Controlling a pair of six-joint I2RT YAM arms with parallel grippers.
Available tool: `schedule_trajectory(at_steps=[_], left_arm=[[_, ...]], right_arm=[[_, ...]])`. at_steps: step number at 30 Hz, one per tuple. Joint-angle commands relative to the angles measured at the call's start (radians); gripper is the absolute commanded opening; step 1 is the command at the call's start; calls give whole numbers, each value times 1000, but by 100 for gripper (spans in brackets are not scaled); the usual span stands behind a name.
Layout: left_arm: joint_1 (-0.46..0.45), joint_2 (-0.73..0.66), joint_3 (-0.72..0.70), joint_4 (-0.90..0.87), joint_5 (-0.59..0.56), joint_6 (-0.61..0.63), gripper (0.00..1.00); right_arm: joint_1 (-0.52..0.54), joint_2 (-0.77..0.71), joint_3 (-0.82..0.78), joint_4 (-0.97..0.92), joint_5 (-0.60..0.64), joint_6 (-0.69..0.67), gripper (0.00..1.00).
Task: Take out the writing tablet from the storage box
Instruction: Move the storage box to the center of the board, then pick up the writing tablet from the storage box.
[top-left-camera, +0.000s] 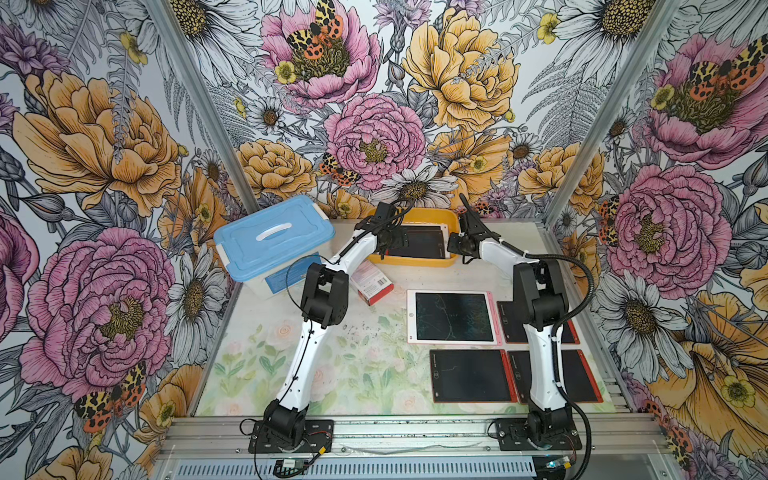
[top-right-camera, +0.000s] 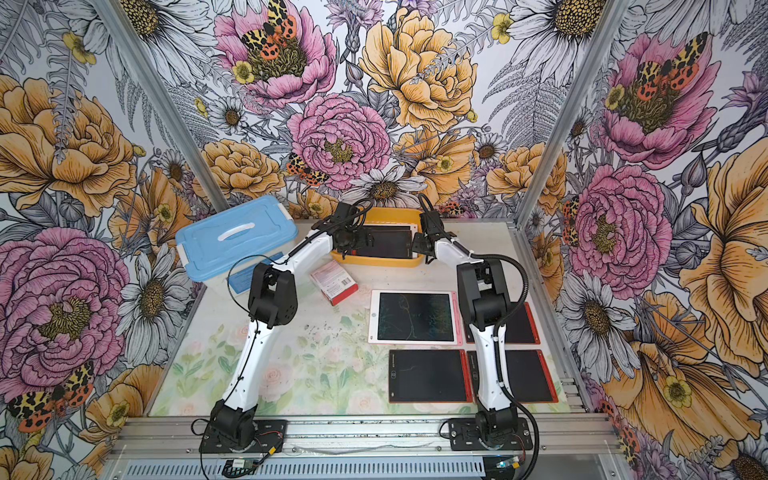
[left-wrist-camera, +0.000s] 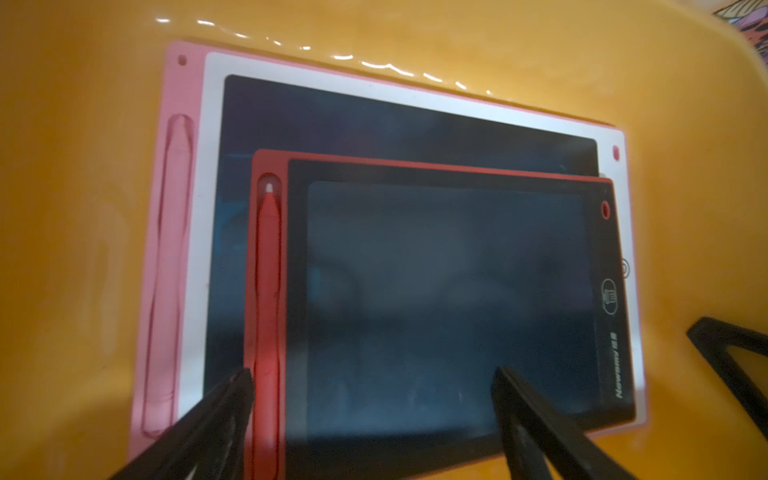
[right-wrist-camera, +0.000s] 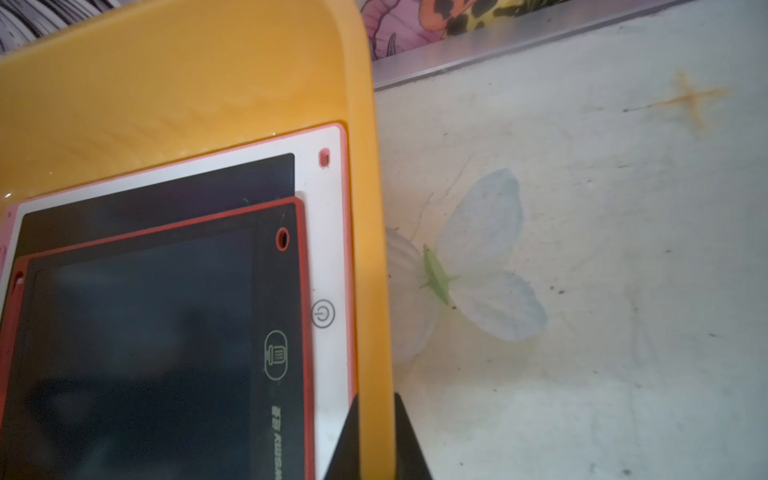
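The red-framed writing tablet (left-wrist-camera: 449, 291) is lying flat inside the storage box (left-wrist-camera: 83, 208). It is resting on top of a larger pink-and-white writing tablet (left-wrist-camera: 374, 108), whose white border and pink edge are showing around it. A red stylus (left-wrist-camera: 268, 291) is sitting in the slot along the red frame's edge. In both top views the storage box is sitting at the upper middle of the table (top-left-camera: 353, 374), close to the flowered back wall. The left gripper (left-wrist-camera: 374, 370) is hanging over the red-framed writing tablet with its jaws spread wide, grasping nothing. In the left wrist view one finger (left-wrist-camera: 220, 415) is pointing at the stylus edge and the other is reaching over the dark screen; whether either is touching the tablet cannot be told. The right gripper (right-wrist-camera: 376, 397) is clenching the box's side wall, one finger inside next to the pink-and-white writing tablet and one outside over the table. To the upper left of the table in the top views, a blue-lidded translucent box (top-left-camera: 274, 237) is standing beside the storage box. A red-and-white carton (top-left-camera: 372, 286) is lying just below the storage box, beside the left arm. At the lower right of the table a loose pink-edged tablet (top-left-camera: 453, 316) and three loose red-framed tablets (top-left-camera: 471, 376) are lying flat, two of them partly hidden by the right arm.
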Motion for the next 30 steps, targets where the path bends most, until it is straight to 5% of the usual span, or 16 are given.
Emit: schedule_trajectory(at_steps=[1,12,30], left_arm=[[10,37,52,-16,-65,25,93],[10,78,141,-40,-237,64,95],[2,196,191,-40,-177,-43,96]], right_arm=[[11,12,54,47,-18,-31,8],[14,17,68,48,6,-35,8],[24,15,77,48,-43,-36,8]])
